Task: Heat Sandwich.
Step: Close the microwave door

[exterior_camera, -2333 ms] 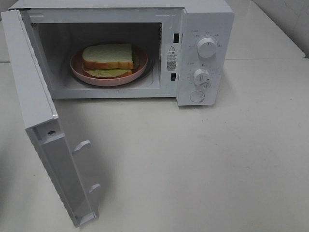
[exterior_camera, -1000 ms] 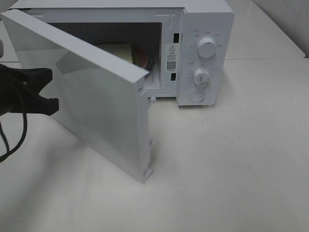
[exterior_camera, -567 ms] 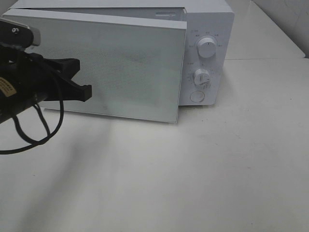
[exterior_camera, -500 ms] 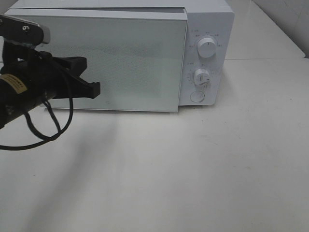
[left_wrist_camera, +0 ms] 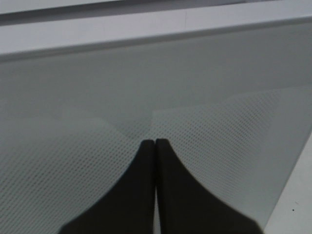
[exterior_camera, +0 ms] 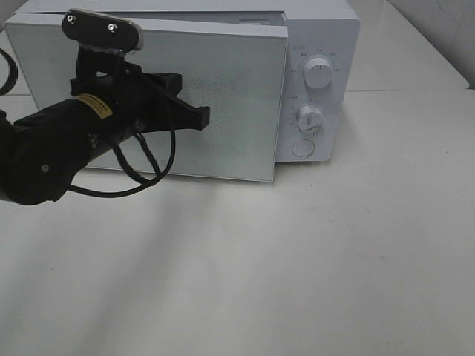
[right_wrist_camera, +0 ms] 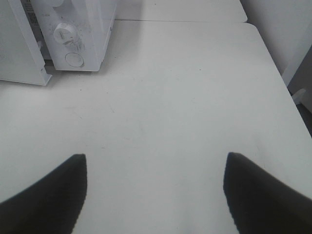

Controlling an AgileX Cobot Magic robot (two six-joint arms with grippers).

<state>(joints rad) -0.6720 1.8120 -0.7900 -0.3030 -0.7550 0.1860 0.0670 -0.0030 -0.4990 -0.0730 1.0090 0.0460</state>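
Observation:
The sandwich is hidden behind the white microwave door (exterior_camera: pixel 237 111), which stands almost closed against the microwave (exterior_camera: pixel 319 37). The door's free edge still sits slightly out from the control panel, as the door corner (right_wrist_camera: pixel 36 73) shows in the right wrist view. My left gripper (exterior_camera: pixel 204 117) is shut with nothing in it, its black fingertips (left_wrist_camera: pixel 148 146) against the dotted door window (left_wrist_camera: pixel 219 131). My right gripper (right_wrist_camera: pixel 156 157) hangs open over bare table, to the right of the microwave (right_wrist_camera: pixel 78 34), holding nothing. It is outside the exterior view.
The control panel carries two round knobs (exterior_camera: pixel 318 73) (exterior_camera: pixel 309 119) and a round button (exterior_camera: pixel 303 148). The white table (exterior_camera: pixel 334 259) stretches out in front and to the right. Its right edge (right_wrist_camera: pixel 273 63) shows in the right wrist view.
The door has swung from wide open to almost closed, covering the sandwich and plate. My left arm came in from the left and moved right across the door front.

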